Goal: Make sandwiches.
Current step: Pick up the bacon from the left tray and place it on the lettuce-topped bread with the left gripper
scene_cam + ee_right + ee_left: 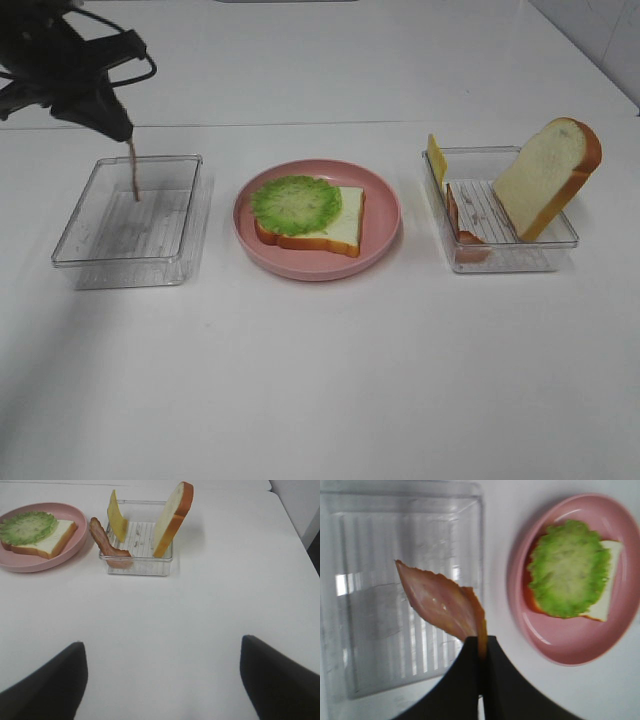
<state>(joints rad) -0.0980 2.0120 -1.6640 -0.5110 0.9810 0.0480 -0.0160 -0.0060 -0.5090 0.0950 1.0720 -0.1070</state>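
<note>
The left hand is clamped shut on a bacon strip, which is hung over the left tray. The right hand is spread wide above the counter, with nothing held. From the high camera, the left tray is seen at 9 o'clock of the pink plate and the right tray at 3 o'clock. On the plate a bread slice is laid flat and topped with lettuce. In the right tray a second bread slice is stood tilted at the 3 o'clock end. A cheese square and a second bacon strip are propped at the 9 o'clock end.
</note>
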